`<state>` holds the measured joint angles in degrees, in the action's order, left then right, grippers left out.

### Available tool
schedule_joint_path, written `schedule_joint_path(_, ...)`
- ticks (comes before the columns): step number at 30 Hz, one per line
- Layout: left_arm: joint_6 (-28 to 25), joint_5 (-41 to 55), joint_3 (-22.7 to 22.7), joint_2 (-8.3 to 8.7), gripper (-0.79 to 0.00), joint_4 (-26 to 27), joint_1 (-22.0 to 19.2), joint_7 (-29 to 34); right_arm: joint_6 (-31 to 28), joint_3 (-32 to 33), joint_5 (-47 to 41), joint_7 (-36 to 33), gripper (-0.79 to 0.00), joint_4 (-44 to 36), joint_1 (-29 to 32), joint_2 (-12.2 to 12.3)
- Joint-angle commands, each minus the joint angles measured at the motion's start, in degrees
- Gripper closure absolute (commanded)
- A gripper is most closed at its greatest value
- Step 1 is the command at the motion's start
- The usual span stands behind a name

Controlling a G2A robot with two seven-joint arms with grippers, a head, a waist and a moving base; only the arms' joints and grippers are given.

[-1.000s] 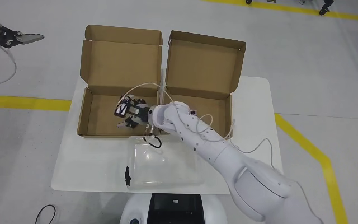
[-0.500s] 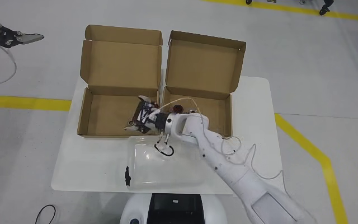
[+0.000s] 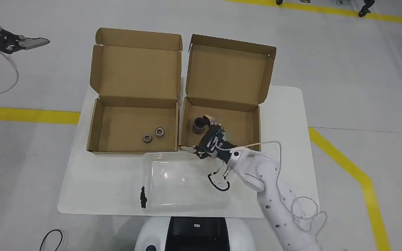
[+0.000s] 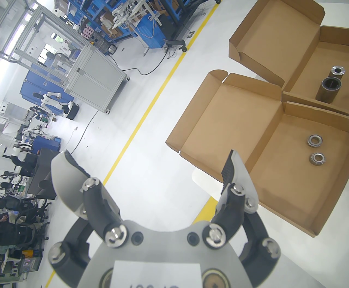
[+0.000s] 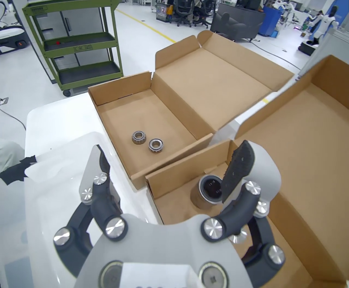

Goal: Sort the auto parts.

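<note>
- A white table (image 3: 88, 188) with rounded corners is seen on a pale grey floor (image 3: 352, 75) marked with yellow lines (image 3: 38, 116).
- A workshop is seen behind, with blue benches (image 4: 155, 21) and a green cart (image 5: 73, 46).
- Two open cardboard boxes are set side by side on the table's far half: left box (image 3: 113, 128) and right box (image 3: 242, 122). Their lids are tilted back past the far edge.
- Two bearings (image 3: 154, 134) are lying in the left box, just beside each other, toward its right wall.
- Two metal sleeves (image 4: 330, 88) are stood upright in the right box near its left wall, one just beside the other.
- A clear tray (image 3: 182, 185) is placed along the near edge, in front of both boxes. A black scrap (image 3: 143, 197) is seen at its left rim.
- The right gripper (image 5: 169, 161) is held above the right box's near left corner, fingers spread wide, nothing between them.
- The left gripper (image 4: 148, 163) is held off the table's left side, over floor, fingers spread, nothing held.
- Strips of white tabletop are seen outside both boxes' outer walls.
</note>
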<state>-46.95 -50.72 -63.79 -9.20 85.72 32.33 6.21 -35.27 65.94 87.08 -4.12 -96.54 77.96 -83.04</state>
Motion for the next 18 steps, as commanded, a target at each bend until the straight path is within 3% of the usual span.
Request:
schedule_joint_path(1,0.0,0.0,0.0,0.0,-0.785,0.0,0.0,0.0,-0.09,2.42,0.62,0.7,-0.785,-2.48,3.29,0.69)
schedule_joint_path(18,0.0,0.0,0.0,0.0,-0.785,0.0,0.0,0.0,5.01,17.64,3.62,14.66,-0.785,-17.23,27.35,4.38)
